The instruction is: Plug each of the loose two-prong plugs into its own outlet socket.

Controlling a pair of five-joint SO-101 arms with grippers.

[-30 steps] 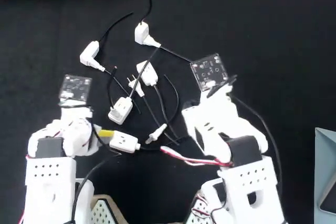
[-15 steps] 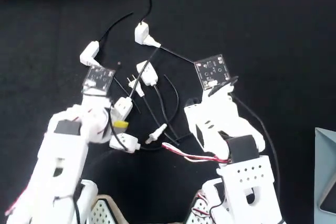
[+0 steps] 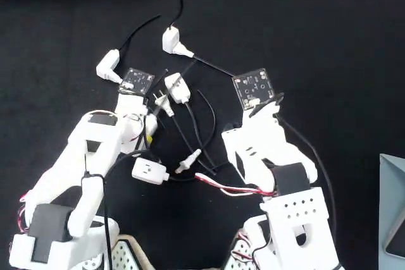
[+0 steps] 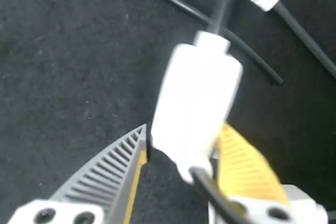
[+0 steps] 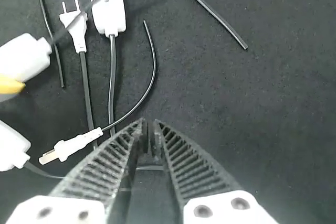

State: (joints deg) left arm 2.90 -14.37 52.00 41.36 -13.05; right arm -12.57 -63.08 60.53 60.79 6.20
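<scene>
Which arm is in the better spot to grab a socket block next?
Left. The left gripper is right on a white socket block. The right gripper hangs shut over the bare black table, with a loose plug nearby.

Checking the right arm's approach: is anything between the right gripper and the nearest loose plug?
Nothing visible does. The plug lies on the bare table beside the right gripper; its own thin cord and other black cords run past it.

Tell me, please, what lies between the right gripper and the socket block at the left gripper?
Black plug cords, as the right wrist view shows.
</scene>
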